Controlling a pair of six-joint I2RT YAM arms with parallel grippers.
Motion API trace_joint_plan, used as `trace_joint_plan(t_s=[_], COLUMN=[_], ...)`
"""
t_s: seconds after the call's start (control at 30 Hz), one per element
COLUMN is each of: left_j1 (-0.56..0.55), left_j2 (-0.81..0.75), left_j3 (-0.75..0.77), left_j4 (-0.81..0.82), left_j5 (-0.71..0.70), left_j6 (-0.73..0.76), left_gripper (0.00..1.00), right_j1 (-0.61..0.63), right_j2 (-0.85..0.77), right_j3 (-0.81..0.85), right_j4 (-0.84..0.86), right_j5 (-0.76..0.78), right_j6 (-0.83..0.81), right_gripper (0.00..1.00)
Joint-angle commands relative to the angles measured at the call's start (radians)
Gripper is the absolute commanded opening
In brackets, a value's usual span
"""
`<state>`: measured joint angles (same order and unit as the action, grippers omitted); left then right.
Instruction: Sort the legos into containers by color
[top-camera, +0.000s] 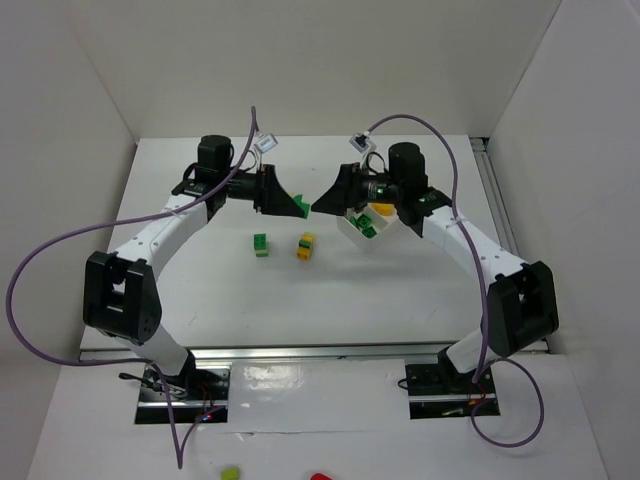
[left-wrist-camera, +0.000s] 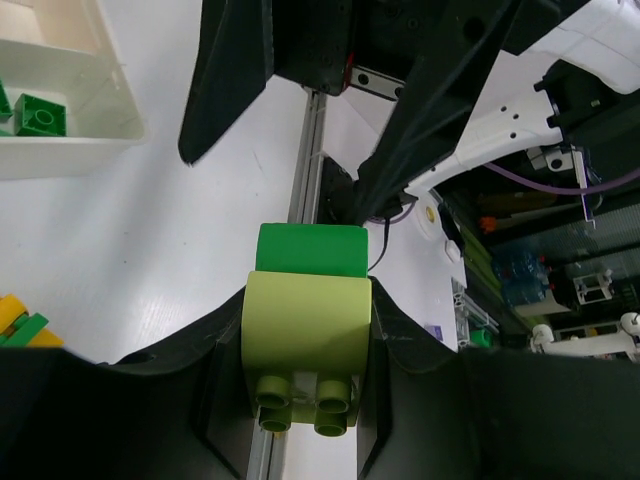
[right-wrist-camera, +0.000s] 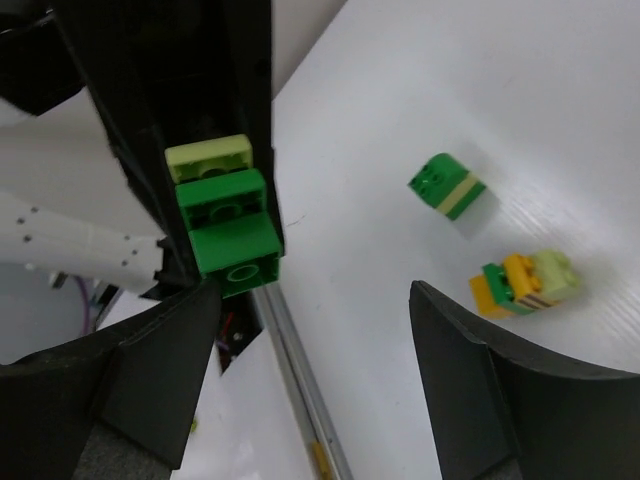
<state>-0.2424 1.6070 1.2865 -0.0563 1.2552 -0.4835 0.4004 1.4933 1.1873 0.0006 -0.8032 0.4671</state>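
Note:
My left gripper (left-wrist-camera: 305, 305) is shut on a stacked pair of legos, a light green brick (left-wrist-camera: 305, 325) with a dark green brick (left-wrist-camera: 310, 250) on its far end, held above the table. My right gripper (right-wrist-camera: 315, 350) is open just in front of that pair (right-wrist-camera: 225, 215), its fingers (right-wrist-camera: 150, 370) apart from it with nothing between them. On the table lie a green pair (top-camera: 260, 245) and a yellow and green stack (top-camera: 306, 246). The white container (top-camera: 350, 235) sits under the right arm and holds green and yellow bricks.
The two grippers face each other tip to tip at the table's middle back (top-camera: 310, 205). White walls enclose the table on the left, back and right. A metal rail (top-camera: 300, 352) runs along the near edge. Purple cables loop off both arms.

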Motion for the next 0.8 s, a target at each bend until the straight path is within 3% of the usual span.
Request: trace_joint_plan(t_s=[0.0,0.2,0.43,0.57,0.63,0.77], left_j1=[-0.005,-0.005,-0.014,-0.014,-0.014,-0.014], left_j2=[-0.041,-0.032,-0.041,-0.041,-0.041,-0.041], left_j3=[-0.007,0.011,0.002,0.002,0.002,0.002], left_j4=[0.070,0.038,0.058,0.058,0.047,0.013], left_j5=[0.066,0.066,0.066,0.075,0.075,0.075], left_j6=[0.000,0.013,0.003,0.003,0.013,0.034], left_gripper=[0.00,0.00,0.00,0.00,0.00,0.00], right_j1=[0.011,0.031,0.054,0.074,0.074,0.074], right_j2=[-0.004,0.015,0.059,0.084,0.084,0.084], right_j3=[0.000,-0.014,0.021,0.043,0.043,0.034], right_j4=[0.141,0.266,0.243,0.243,0.257,0.297], right_j5=[-0.145,-0.220,-0.229,-0.217,-0.208,-0.208], right_j6=[0.019,0.081,0.077,0.077,0.077,0.108], right_gripper=[0.83,0.66,0.65,0.56,0.46,0.35])
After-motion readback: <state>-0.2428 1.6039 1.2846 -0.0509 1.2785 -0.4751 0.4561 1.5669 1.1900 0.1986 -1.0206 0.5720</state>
